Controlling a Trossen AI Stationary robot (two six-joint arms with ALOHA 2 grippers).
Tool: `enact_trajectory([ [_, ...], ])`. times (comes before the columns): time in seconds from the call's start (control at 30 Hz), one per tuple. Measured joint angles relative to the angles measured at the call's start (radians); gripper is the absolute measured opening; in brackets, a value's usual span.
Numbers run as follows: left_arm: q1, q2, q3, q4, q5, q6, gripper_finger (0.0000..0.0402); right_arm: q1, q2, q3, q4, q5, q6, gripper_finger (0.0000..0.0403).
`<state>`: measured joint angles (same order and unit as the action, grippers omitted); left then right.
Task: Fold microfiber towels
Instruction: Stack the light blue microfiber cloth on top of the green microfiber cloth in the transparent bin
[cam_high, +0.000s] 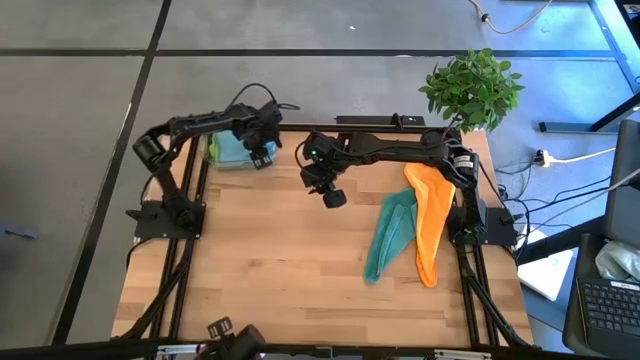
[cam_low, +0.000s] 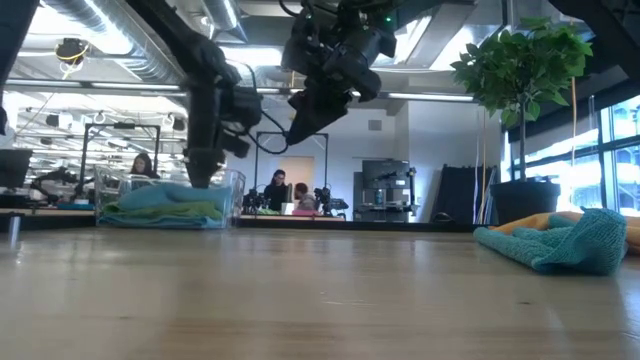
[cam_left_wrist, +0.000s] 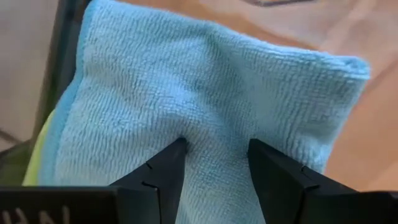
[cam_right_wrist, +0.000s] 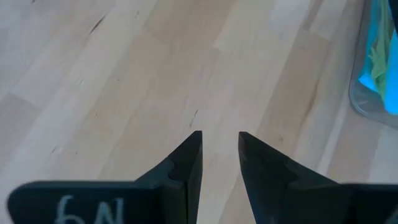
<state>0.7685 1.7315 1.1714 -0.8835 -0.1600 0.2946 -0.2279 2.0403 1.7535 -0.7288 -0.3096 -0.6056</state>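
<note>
1 teal towel (cam_high: 390, 236), 1 orange towel (cam_high: 428, 222)

Bare wooden table (cam_high: 270, 270) across the near and middle area offers open passage. Obstacles: far left, a clear bin (cam_low: 232, 195) of folded towels (cam_high: 232, 150); right side, a teal towel (cam_high: 390, 238) just beside an orange towel (cam_high: 430, 225); far right corner, a potted plant (cam_high: 472, 88).

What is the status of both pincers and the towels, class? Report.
Left pincer open, fingers pressed into light blue towel on the stack. Right pincer open, empty, above bare table. Teal towel and orange towel unfolded.
</note>
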Motion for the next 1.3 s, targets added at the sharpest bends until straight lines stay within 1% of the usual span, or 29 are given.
enact_trajectory([
  [0.1, 0.000, 0.013, 0.000, 0.064, 0.020, 0.000, 0.0166, 0.000, 0.000, 0.000, -0.002, -0.003, 0.001, 0.0106],
  [0.23, 0.002, 0.015, 0.000, 0.119, 0.002, -0.003, 0.0166, 0.000, 0.000, -0.002, -0.007, -0.007, 0.002, 0.0106],
  [0.3, 0.003, 0.015, 0.000, 0.104, -0.032, 0.003, 0.0166, 0.000, 0.000, -0.009, -0.010, -0.008, 0.002, 0.0106],
  [0.4, 0.004, 0.000, 0.000, 0.037, -0.123, 0.033, 0.0166, 0.000, 0.000, -0.010, -0.018, -0.009, 0.003, 0.0106],
  [0.5, 0.005, -0.044, 0.000, -0.017, -0.212, 0.038, 0.0166, 0.000, 0.000, -0.010, -0.015, -0.009, 0.000, 0.0106],
  [0.57, 0.005, -0.076, 0.000, -0.038, -0.221, 0.024, 0.0166, 0.000, 0.000, -0.010, 0.001, -0.010, -0.001, 0.0106],
  [0.67, 0.003, -0.109, 0.000, -0.068, -0.198, -0.001, 0.0166, 0.000, 0.001, -0.010, 0.012, -0.010, -0.001, 0.0106],
  [0.77, -0.004, -0.128, 0.000, -0.060, -0.094, -0.023, 0.0166, 0.000, 0.002, -0.010, 0.016, -0.040, -0.001, 0.0106],
  [0.83, -0.009, -0.129, 0.000, -0.013, -0.042, -0.044, 0.0166, 0.000, 0.002, -0.010, 0.019, -0.065, -0.001, 0.0106],
  [0.97, -0.021, -0.100, 0.000, 0.057, -0.024, -0.067, 0.0166, 0.000, 0.002, -0.010, 0.014, -0.078, 0.002, 0.0106],
  [1.2, -0.032, 0.000, 0.000, 0.074, -0.001, -0.099, 0.0166, 0.001, 0.002, -0.010, -0.019, -0.078, -0.002, 0.0106],
  [1.3, -0.032, 0.029, 0.000, 0.117, 0.035, -0.101, 0.0166, 0.001, 0.002, -0.010, -0.010, -0.078, -0.004, 0.0106],
])
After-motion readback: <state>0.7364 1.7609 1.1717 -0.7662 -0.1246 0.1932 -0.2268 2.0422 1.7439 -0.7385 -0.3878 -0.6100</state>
